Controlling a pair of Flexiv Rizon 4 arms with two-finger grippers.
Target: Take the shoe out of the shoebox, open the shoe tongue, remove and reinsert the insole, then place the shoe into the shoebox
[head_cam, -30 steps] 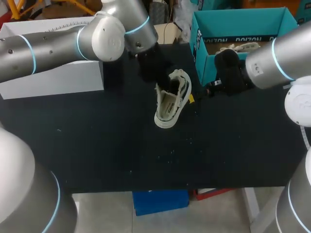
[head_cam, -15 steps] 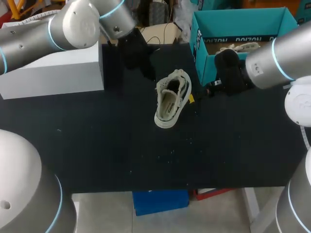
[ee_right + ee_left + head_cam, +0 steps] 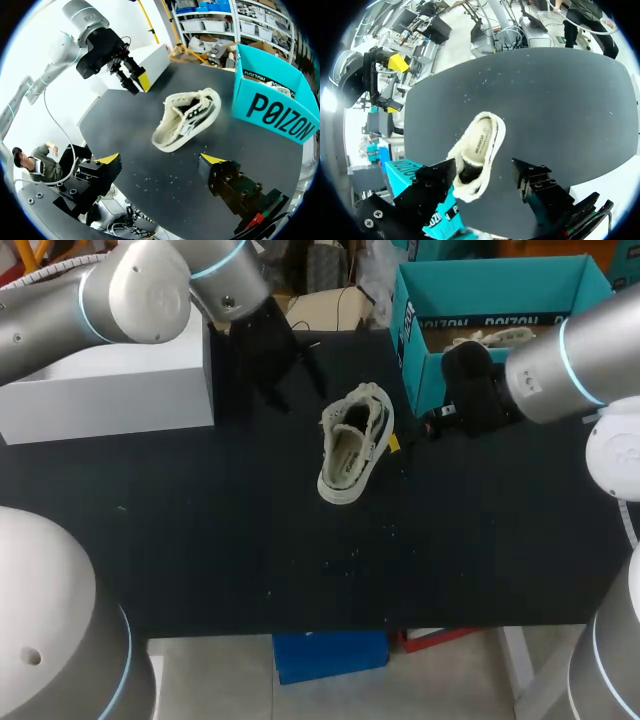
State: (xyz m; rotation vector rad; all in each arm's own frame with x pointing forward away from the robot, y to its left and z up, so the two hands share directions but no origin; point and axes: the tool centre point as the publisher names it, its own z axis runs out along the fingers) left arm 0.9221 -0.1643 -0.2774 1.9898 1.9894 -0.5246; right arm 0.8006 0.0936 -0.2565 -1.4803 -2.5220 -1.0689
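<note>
The left arm has pulled back from the shoe toward the table's far side. Its left gripper (image 3: 298, 388) now hangs near the white rectangular box (image 3: 110, 390), with its fingers spread wide and nothing between them. The cream canvas sneaker with dark side markings (image 3: 352, 445) has not shifted. It lies on the black tabletop (image 3: 200, 540), apart from both grippers, with its toe toward the far edge, its heel toward the near edge and its opening showing from above. In the left wrist view it lies below and ahead of that gripper's open fingers, untouched. The right gripper (image 3: 160, 160) has kept its place just beside the front wall of the open teal cardboard shoebox (image 3: 430, 355). Its yellow-tipped fingers stand wide apart and empty, with the sneaker ahead of them. A second pale shoe (image 3: 500, 337) rests inside the shoebox.
</note>
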